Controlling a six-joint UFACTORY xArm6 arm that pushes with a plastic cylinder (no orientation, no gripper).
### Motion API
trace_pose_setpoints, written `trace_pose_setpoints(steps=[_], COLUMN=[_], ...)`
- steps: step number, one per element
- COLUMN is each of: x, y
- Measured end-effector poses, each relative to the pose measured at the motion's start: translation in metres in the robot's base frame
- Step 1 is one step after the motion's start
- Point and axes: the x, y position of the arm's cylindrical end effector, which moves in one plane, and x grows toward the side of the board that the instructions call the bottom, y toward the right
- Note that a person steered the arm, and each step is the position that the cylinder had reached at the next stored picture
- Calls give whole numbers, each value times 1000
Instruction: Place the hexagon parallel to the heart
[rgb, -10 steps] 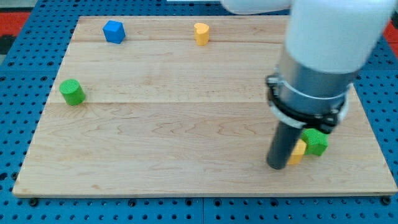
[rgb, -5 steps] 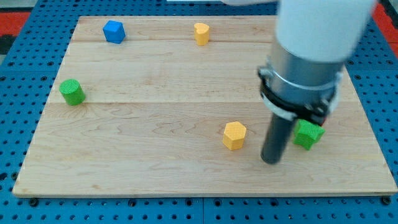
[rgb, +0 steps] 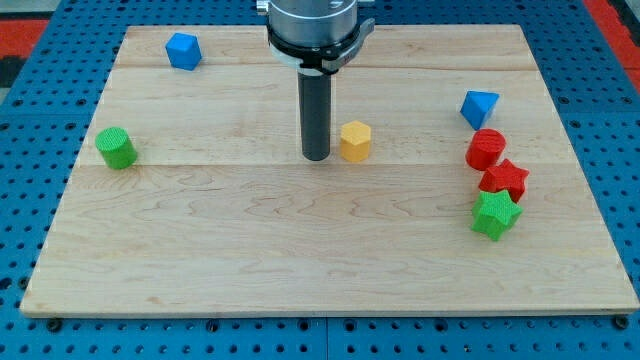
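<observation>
The yellow hexagon (rgb: 354, 141) lies near the middle of the wooden board (rgb: 250, 260). My tip (rgb: 316, 157) rests on the board just to the hexagon's left, close to it or touching it; I cannot tell which. The yellow heart does not show: the arm's body at the view's top covers the spot where it stood.
A blue block (rgb: 183, 50) sits at the top left and a green cylinder (rgb: 116, 148) at the left edge. On the right stand a blue block (rgb: 479, 107), a red cylinder (rgb: 486, 149), a red star (rgb: 503, 180) and a green star (rgb: 494, 215).
The hexagon has moved from the lower right, beside the green star, up and left to the board's middle. My tip moved up and left with it. The arm now hides the heart.
</observation>
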Motion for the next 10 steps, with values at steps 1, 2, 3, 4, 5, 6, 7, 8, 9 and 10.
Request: trace_pose_setpoints(steps=[1, 2, 3, 4, 5, 6, 7, 8, 9, 10], x=[-2, -2, 2, -34, -93, -118, -72, -73, -103, -123], y=[28, 62, 74, 111, 132, 130, 109, 49, 61, 101])
